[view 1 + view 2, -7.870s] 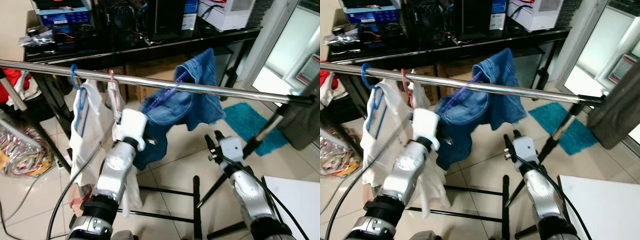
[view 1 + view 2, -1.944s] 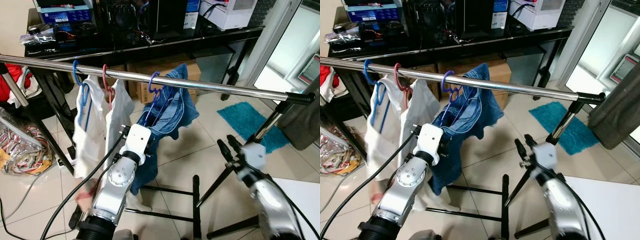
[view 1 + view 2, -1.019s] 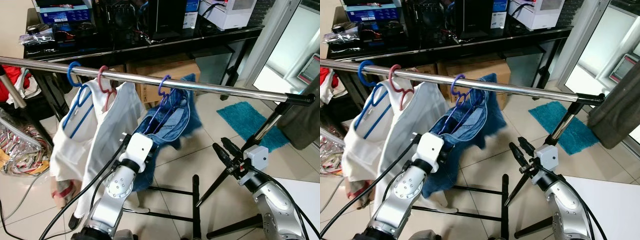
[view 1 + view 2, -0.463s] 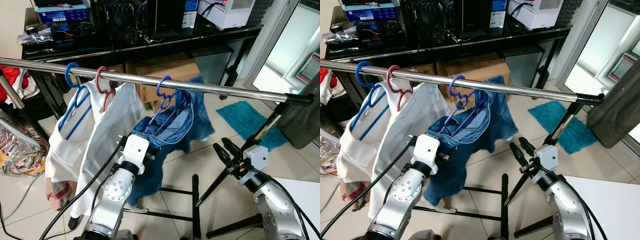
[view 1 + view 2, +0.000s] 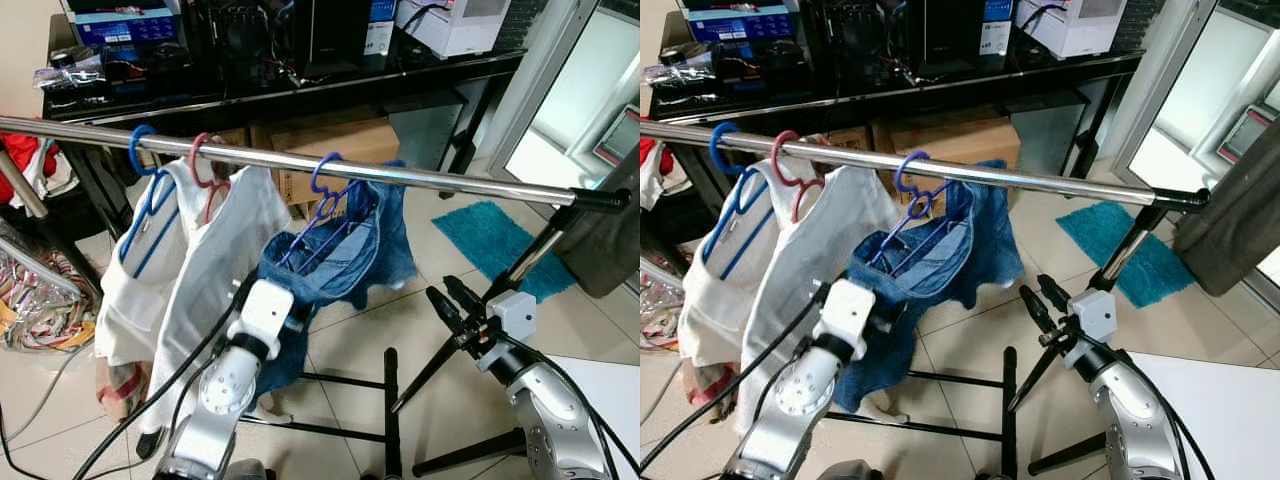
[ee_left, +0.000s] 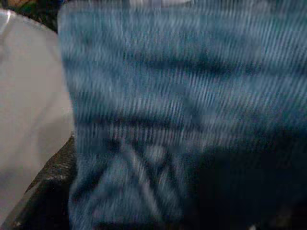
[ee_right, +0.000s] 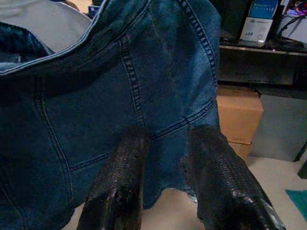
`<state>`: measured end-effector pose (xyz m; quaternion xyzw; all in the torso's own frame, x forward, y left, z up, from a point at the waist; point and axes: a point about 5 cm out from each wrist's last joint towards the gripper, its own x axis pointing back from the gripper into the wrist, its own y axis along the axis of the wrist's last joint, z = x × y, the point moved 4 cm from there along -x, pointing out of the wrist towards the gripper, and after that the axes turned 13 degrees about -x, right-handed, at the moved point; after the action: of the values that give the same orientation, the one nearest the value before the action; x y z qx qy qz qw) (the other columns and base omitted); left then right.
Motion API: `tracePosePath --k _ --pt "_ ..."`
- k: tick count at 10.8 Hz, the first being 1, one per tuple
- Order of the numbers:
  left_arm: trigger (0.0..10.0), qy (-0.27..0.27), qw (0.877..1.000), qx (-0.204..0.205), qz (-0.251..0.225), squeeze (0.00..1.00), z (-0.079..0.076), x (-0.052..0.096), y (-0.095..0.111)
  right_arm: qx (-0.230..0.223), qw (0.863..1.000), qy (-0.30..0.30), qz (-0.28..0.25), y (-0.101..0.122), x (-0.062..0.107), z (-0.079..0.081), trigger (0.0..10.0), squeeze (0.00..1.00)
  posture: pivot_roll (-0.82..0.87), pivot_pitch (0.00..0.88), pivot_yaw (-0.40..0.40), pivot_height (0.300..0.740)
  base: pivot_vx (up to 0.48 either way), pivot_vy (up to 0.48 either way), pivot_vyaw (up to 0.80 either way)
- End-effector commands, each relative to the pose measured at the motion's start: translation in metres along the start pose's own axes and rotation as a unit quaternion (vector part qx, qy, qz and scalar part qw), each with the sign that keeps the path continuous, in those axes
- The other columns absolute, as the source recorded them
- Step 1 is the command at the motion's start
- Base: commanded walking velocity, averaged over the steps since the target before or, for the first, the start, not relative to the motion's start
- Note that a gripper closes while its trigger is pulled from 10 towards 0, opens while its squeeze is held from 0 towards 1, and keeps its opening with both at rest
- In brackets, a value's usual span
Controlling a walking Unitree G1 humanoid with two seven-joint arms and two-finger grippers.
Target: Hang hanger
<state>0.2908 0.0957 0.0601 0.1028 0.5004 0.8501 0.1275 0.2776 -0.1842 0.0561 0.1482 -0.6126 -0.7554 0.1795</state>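
- A chrome clothes rail [image 5: 450, 182] runs across the upper half of the left eye frame, from the left edge down slightly to a black end cap at the right.
- The purple hanger [image 5: 325, 180] is hooked over the rail a little left of the frame's centre, and a blue denim garment [image 5: 350, 255] hangs from it, bunched and tilted.
- To its left on the same rail hang a pink hanger [image 5: 203, 160] carrying a white garment [image 5: 215, 270] and, further left, a blue hanger [image 5: 140, 152] with another white piece [image 5: 140, 280].
- The left gripper [image 5: 285, 300] sits in the lower centre-left of the frame, its white wrist housing pressed against the lower folds of the denim; the cloth hides its fingers, so it cannot be told whether they are parted or closed. The left wrist view is a blur of blue denim right up against the lens.
- The right gripper [image 5: 443, 300] is in the lower right of the frame, clear of the rail and to the right of the denim, its two black fingers [image 7: 122, 187] parted with nothing between them; the right wrist view looks along them at the denim's seams.
- A black desk [image 5: 300, 85] loaded with boxes and electronics crosses the top of the frame, a cardboard box [image 5: 330, 145] sits beneath it, and a teal mat [image 5: 490, 235] lies on the tiled floor at right.
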Motion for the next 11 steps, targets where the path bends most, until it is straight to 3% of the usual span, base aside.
tracePosePath --k 1,4,9,11 --pt "10.0 -0.007 1.000 -0.008 0.003 0.00 -0.005 0.002 -0.002 0.006 1.000 -0.007 0.007 0.001 0.006 -0.004 10.0 0.00 0.20 0.026 -0.041 0.740 0.000 0.000 0.00" --pt "10.0 0.001 0.999 -0.037 -0.018 0.00 -0.005 0.011 0.001 0.010 1.000 -0.006 0.011 0.000 0.009 -0.005 10.0 0.00 0.19 0.024 -0.043 0.740 0.000 0.000 0.00" --pt "10.0 -0.024 0.999 -0.032 -0.001 0.00 -0.016 0.041 -0.025 0.012 1.000 0.001 0.022 -0.004 0.011 -0.003 10.0 0.00 0.21 0.033 -0.051 0.740 0.000 0.000 0.00" --pt "10.0 -0.025 0.999 -0.016 0.027 0.00 -0.021 0.050 -0.042 0.009 1.000 0.001 0.027 -0.008 0.012 -0.002 10.0 0.00 0.21 0.033 -0.051 0.740 0.000 0.000 0.00"
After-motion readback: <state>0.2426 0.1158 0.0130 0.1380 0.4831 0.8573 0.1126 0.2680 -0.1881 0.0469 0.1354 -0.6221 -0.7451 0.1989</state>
